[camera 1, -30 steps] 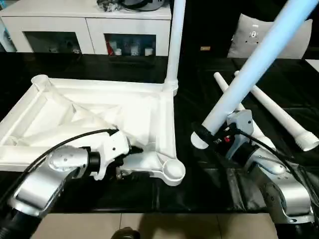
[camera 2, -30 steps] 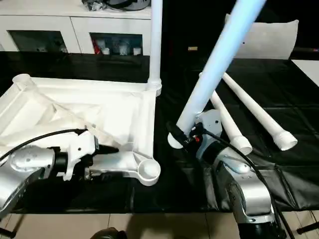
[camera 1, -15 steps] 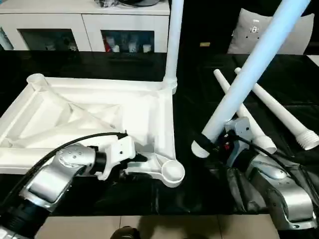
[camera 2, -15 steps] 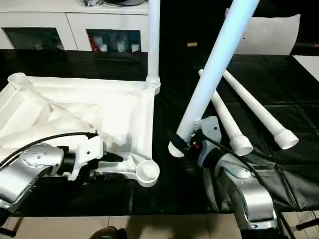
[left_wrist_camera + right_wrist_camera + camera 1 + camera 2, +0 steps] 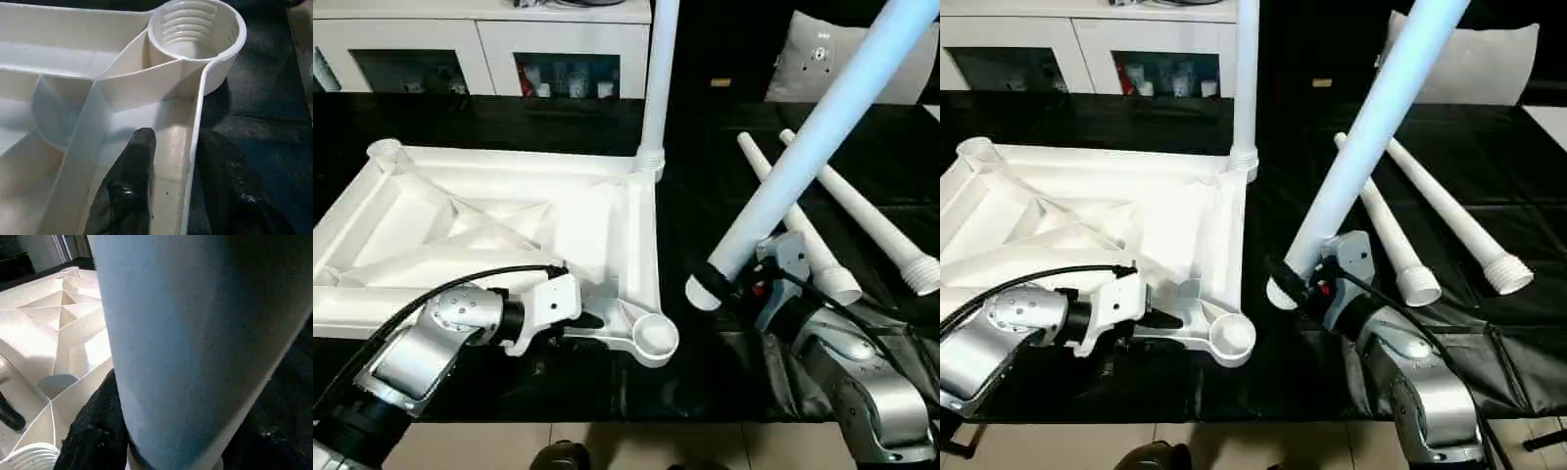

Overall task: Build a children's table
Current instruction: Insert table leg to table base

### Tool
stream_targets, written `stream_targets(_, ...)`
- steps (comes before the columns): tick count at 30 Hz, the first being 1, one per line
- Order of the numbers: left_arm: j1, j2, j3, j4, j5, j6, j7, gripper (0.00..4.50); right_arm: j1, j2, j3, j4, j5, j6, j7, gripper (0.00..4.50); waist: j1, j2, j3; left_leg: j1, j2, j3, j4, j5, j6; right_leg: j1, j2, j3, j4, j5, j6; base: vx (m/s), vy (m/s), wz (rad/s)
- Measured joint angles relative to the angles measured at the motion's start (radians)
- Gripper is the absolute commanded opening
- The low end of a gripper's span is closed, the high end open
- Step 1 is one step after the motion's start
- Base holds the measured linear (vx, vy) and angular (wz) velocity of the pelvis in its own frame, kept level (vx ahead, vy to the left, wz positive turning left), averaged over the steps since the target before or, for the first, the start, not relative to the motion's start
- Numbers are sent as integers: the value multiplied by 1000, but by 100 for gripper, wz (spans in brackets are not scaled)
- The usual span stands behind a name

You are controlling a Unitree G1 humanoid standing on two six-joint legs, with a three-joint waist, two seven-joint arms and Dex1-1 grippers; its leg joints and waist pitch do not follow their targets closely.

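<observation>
The children's table top (image 5: 509, 235) lies upside down, ribbed side up, in the left half of the head view on the black-covered tabletop (image 5: 705, 196). One leg (image 5: 656, 88) stands upright in its far right corner socket, rising out of the upper edge of the frame. The near right corner socket (image 5: 654, 338) is open, its inner threads plain in the left wrist view (image 5: 188, 24); the far left socket (image 5: 384, 152) is open too.

The left pincer (image 5: 171, 186) straddles the top's near rim wall just left of that open socket: one black finger (image 5: 129, 191) lies inside the rim, the other outside on the black cover, both close against the wall. The right pincer (image 5: 734, 284), right of centre, pinches the thick end of a second leg (image 5: 813, 147), which slants up to the upper right corner. Its end hangs just right of the open socket, apart from it.

Two more legs (image 5: 798, 220) (image 5: 862, 215) lie side by side on the tabletop at the right, behind the held leg, threaded collars toward the viewer. A white glass-door cabinet (image 5: 480, 59) runs along the upper left, with small items behind the glass too small to read. A pale cushion-like shape (image 5: 822, 64) sits upper right; its small mark is illegible.
</observation>
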Motion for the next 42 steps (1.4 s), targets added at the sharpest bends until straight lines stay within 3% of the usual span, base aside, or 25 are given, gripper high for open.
stream_targets(15, -53, -31, -19, 41, 11, 25, -42, 3, -17, -3, -3, 1, 14, -1, 8, 193, -5, 0, 1, 0, 0, 6, -5, 0, 0, 0, -2, 1, -6, 0, 0, 0, 0, 0)
stream_targets(24, -185, -209, 15, 217, 89, 104, 203, 0, -84, -6, -9, 31, 17, 1, 7, 193, -20, 4, 0, 0, 0, 8, -7, 0, 1, 0, -2, 2, -8, 0, 0, 0, 0, 0)
stream_targets(36, -227, -238, 0, 313, 135, -12, 209, 0, -159, -12, 32, 59, 11, 10, 35, 193, -4, 9, 0, -2, 1, 10, -10, 7, 13, 0, -4, -1, -11, 2, 0, 0, 0, 0)
stream_targets(42, -219, -195, -23, 326, 152, -152, 115, 0, -225, -40, 69, 120, 5, 17, 89, 193, 1, 9, 0, -2, 2, 11, -11, 8, 14, 0, -4, -3, -11, 2, 0, 0, 0, 0)
